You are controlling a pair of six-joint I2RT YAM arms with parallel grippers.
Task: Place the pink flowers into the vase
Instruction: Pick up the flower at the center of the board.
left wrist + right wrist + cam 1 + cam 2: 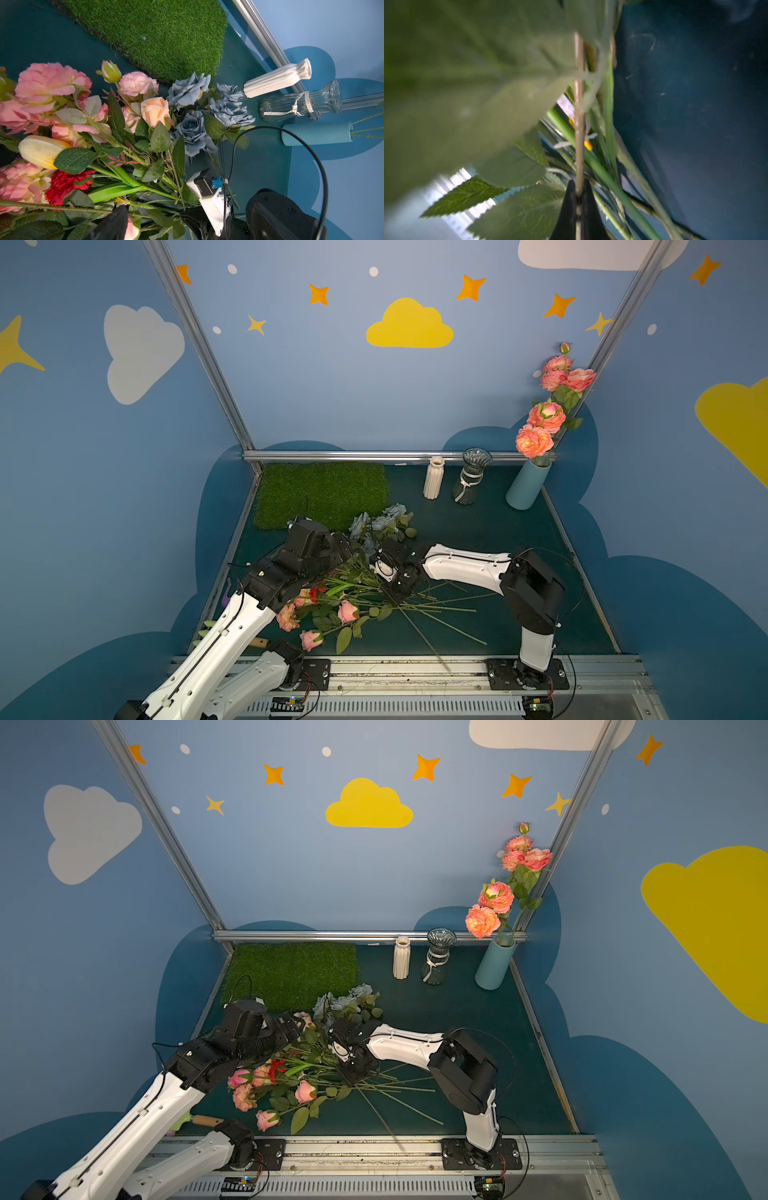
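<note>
walls (332,385): blue, painted clouds (409,325) and stars (319,294) (yellow, white) | floor (478,531): dark teal | frame: aluminium rails (374,455)

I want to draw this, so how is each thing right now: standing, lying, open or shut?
Tall pink flowers: standing in the blue vase
Blue vase: upright
Loose pink flowers: lying in a pile on the table
Grey-blue roses: lying on the table
Glass vase: upright, empty
White vase: upright, nothing sticking out
Left gripper: open, above the pile
Right gripper: shut on a thin stem
</note>
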